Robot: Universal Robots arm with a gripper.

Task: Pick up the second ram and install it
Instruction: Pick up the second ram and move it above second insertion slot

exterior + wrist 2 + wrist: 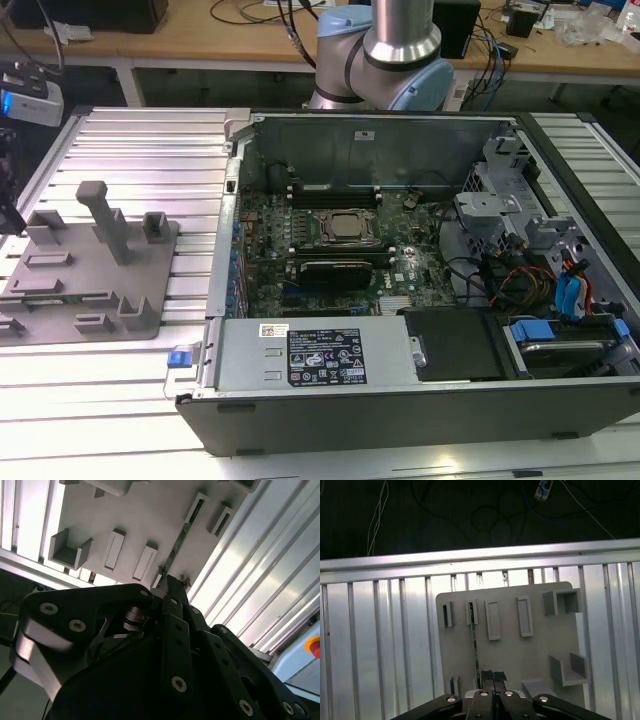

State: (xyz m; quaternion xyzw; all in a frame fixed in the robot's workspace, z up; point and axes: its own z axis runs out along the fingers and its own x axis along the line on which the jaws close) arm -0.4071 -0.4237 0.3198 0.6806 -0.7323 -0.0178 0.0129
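Gripper [493, 677] poised well above the grey fixture plate [520, 665] that rests on the ribbed metal worktop [370, 645]. The second ram [475, 645], a thin green stick, stands on edge in the plate's slots and has not been lifted out. Its near end lies well below the gripper's tip and slightly to one side of the tip's centre line, while the rest extends straight ahead, away from the gripper. The long axis of the stick therefore runs roughly in line with the gripper's own forward direction, not across it.

In the second wrist view the same relation appears from beneath the wrist. The gripper [172, 580] hovers above the near end of the second ram [182, 535], and the stick recedes from it across the fixture plate [150, 515]. In both wrist views the gripper appears closed, its two sides drawn together with no gap to be seen. The end of the stick is not pinched between them but lies below them.

In the exterior view the arm [400, 40] rises behind the open computer case [400, 390], with the fixture plate [60, 300] beside the case on the worktop [130, 150]. The case, the place of installation, lies well apart from the gripper, so the work is judged to stand at the pick-up stage
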